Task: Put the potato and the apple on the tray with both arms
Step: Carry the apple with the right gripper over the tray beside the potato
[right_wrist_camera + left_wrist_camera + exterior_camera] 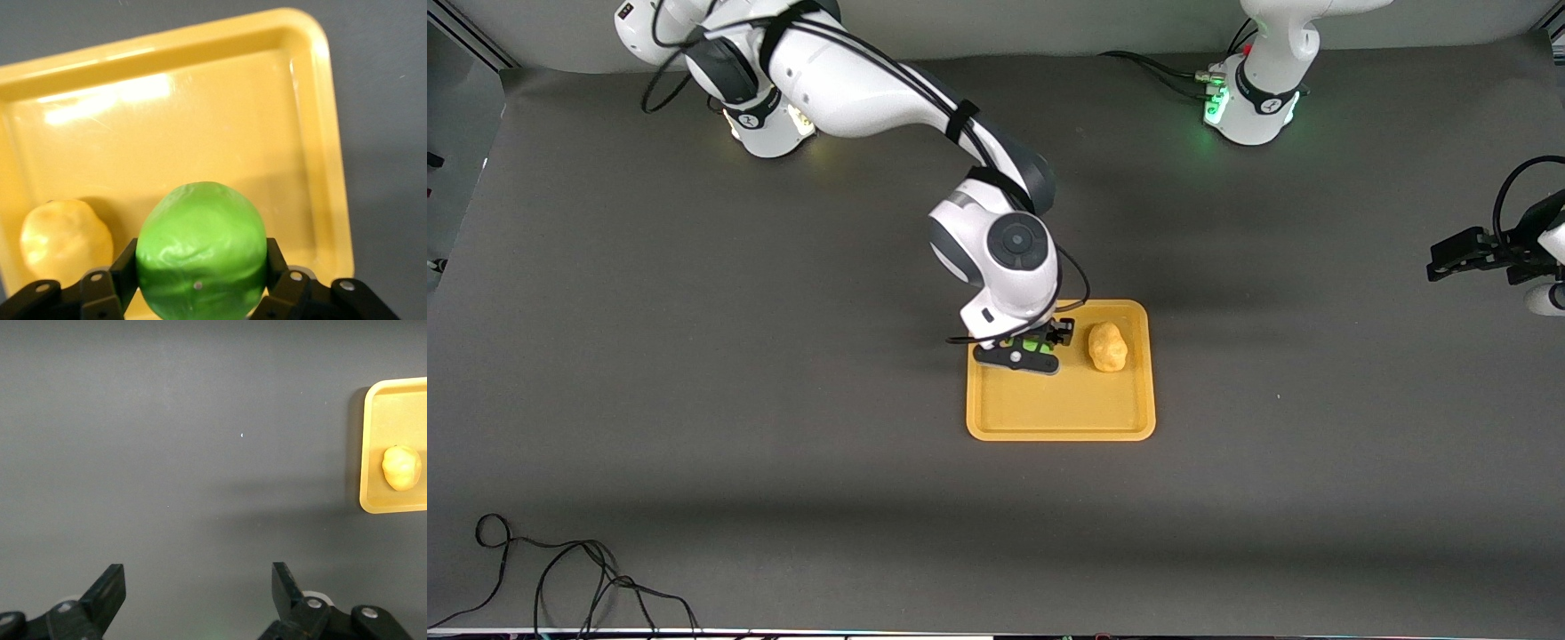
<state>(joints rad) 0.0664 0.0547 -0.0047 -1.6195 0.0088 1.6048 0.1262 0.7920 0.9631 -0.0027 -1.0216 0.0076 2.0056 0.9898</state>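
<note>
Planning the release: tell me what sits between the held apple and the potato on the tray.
Nothing: the right wrist view shows only bare tray floor between the potato and the apple clamped in the right gripper.

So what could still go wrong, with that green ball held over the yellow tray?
The right gripper is shut on the apple over the tray. Being round, the apple might roll once released, perhaps toward the low rim. The potato already lies on the tray close beside it, so the apple or the opening fingers might nudge it. The left gripper waits open, off toward its own end of the table, so a clash looks unlikely.
</note>
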